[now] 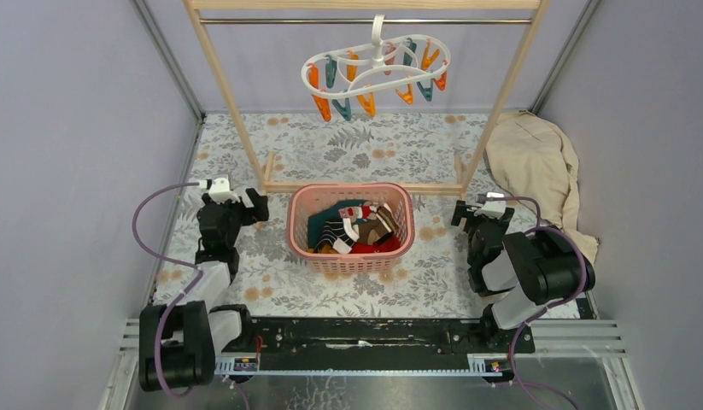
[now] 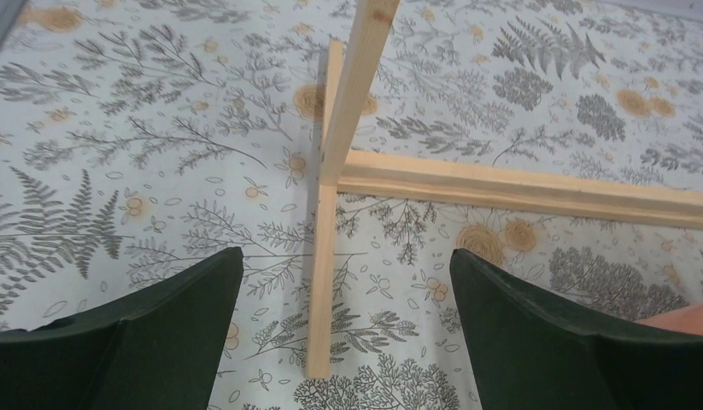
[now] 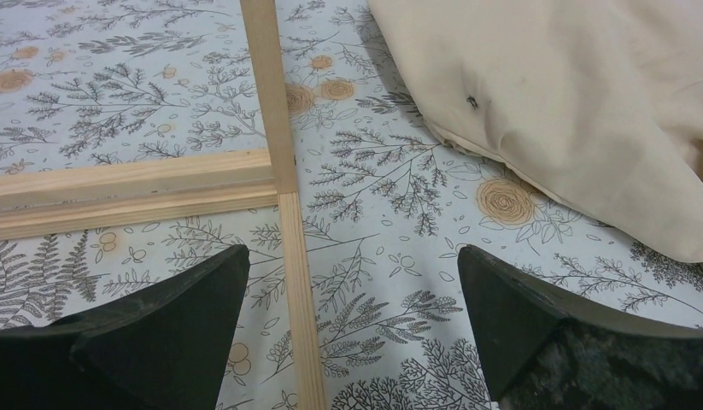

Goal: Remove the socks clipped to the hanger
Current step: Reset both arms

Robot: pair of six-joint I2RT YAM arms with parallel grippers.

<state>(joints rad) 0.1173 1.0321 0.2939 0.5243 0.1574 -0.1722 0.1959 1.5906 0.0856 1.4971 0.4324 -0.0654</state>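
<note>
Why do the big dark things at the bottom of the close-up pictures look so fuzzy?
Left wrist view: the left gripper's dark fingers sit right by the lens, so they look soft, while the fern-patterned tablecloth is sharp. Right wrist view: same for the right gripper's dark fingers; the crumpled beige cloth is evenly lit. Top view: sharp all over, soft even light.

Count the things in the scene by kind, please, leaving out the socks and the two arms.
Wooden rack: 1
Clip hanger: 1
Pink basket: 1
Beige cloth: 1
Total: 4
</note>
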